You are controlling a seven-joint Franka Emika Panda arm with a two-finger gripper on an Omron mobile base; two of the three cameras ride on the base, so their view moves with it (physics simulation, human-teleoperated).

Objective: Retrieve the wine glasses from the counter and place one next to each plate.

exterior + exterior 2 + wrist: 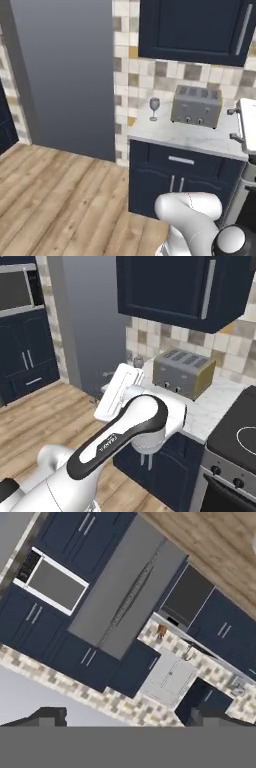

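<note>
Glass [154, 107] stands upright on the marble surface [165, 134], near its back left corner, just left of the grey toaster [196, 106] and apart from it. Pincer [125, 719] is open and empty, its dark tips spread wide, well away from the glass.

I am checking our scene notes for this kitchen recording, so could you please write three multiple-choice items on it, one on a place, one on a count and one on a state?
1. Where does the wine glass stand?
A. on the counter, left of the toaster
B. on the floor
C. on top of the toaster

2. How many slots does the toaster have?
A. two
B. four
C. six

3. How is the gripper?
A. open, empty
B. shut on a glass
C. shut on a plate

Answers: 1 A, the left base view shows it there. 2 B, four slots on top. 3 A, fingertips stand far apart with nothing between.
</note>
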